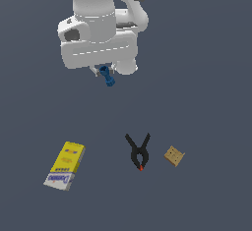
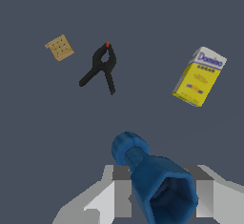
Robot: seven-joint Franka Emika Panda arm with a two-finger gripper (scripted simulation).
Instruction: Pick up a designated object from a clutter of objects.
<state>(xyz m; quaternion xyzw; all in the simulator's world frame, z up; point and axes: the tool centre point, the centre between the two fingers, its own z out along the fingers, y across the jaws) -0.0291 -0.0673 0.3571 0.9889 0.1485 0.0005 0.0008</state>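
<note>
Item one: small dark-blue bolt-like peg with a wider rounded head (image 1: 108, 76), clamped in the pincer (image 1: 105, 71) of the white robot arm (image 1: 101, 26), raised well clear of the dark grey counter (image 1: 206, 102) and apart from all other pieces; in the wrist view the peg (image 2: 152, 180) sits between the pale grey fingers (image 2: 112, 197), its hexagonal end nearest the lens and cut off by the frame edge. Fingers mostly hidden under the arm's wrist body in the exterior view (only pale stubs show beside the peg). Item two: yellow-and-white rectangular box (image 1: 65, 166), lying flat on the counter toward the exterior view's left; printed lettering too small to read there, legible as a brand name in the wrist view (image 2: 199, 76). Item three: black spring clamp with a red tip (image 1: 139, 151), handles spread, lying between box and block. Item four: small tan wooden block (image 1: 174, 156), just beside the clamp, not touching; grid marks on its face (image 2: 60, 47).
</note>
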